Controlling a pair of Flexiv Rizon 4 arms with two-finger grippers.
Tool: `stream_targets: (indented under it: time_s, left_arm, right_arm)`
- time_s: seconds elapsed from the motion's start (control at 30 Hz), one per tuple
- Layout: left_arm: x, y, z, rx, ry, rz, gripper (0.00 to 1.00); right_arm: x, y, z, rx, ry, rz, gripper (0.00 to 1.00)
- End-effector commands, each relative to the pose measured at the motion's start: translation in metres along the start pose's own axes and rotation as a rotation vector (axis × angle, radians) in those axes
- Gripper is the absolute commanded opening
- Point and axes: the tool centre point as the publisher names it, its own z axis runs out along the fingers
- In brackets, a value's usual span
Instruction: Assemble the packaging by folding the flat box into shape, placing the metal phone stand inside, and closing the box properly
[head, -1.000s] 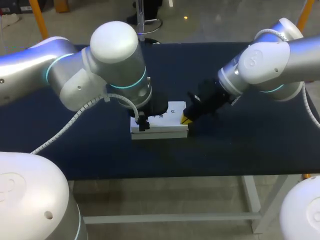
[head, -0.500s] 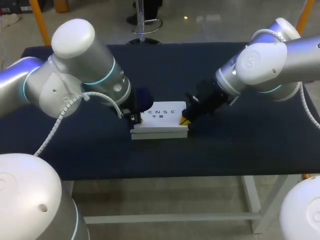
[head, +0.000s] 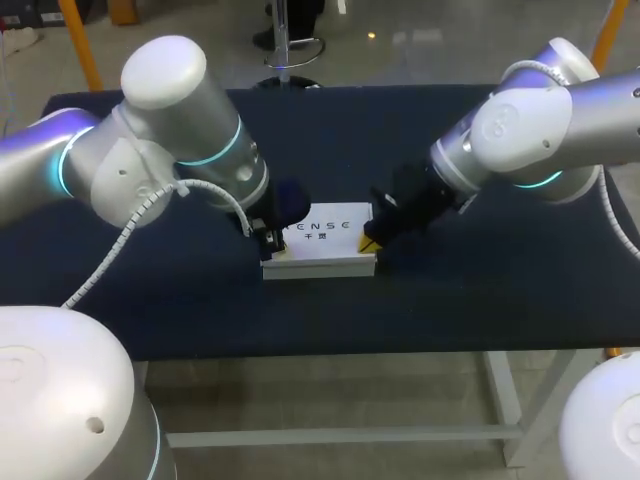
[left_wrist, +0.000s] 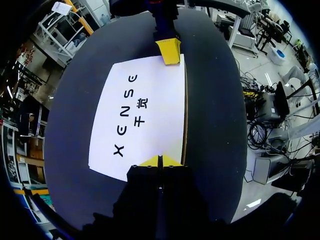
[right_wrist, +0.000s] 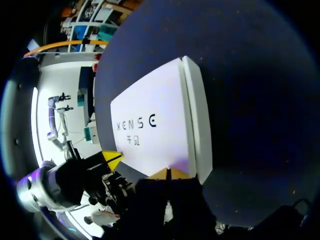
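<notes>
The white box (head: 322, 238) with dark lettering lies flat and closed on the dark table, its lid (left_wrist: 142, 112) facing up. My left gripper (head: 272, 244) is at the box's left end, fingers shut; in the left wrist view its yellow tips (left_wrist: 160, 161) meet at the lid's near edge. My right gripper (head: 368, 240) is at the right end, also shut, its tips (right_wrist: 168, 173) together on the lid (right_wrist: 157, 125) by the side seam. Each wrist view shows the other arm's yellow tip (left_wrist: 169, 50) (right_wrist: 112, 156) across the box. No metal phone stand is in view.
The dark blue table (head: 480, 290) stretches bare around the box. Its front edge (head: 400, 350) runs close below the box.
My left arm swung from over the box back toward the left, uncovering the lid. Its fingers closed. The right arm and the box stayed put.
</notes>
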Motion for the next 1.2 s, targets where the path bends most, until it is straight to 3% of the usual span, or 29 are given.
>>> stream_targets:
  time_s: [0.03, 0.43, 0.83, 1.2]
  left_arm:
    - [0.003, 0.004, 0.015, 0.009, 0.001, -0.003, 0.0]
    - [0.008, 0.004, 0.018, 0.024, 0.013, -0.008, 0.0]
    - [0.01, -0.008, -0.009, 0.038, -0.064, 0.039, 0.0]
    - [0.003, -0.006, 0.017, 0.027, 0.005, 0.026, 0.0]
  right_arm:
    - [-0.007, 0.004, 0.008, 0.015, -0.007, 0.007, 0.0]
    - [-0.017, 0.005, 0.017, 0.04, -0.005, 0.034, 0.0]
    - [0.003, -0.01, -0.011, -0.05, 0.022, -0.044, 0.0]
    - [-0.014, 0.003, 0.013, 0.007, 0.013, 0.001, 0.0]
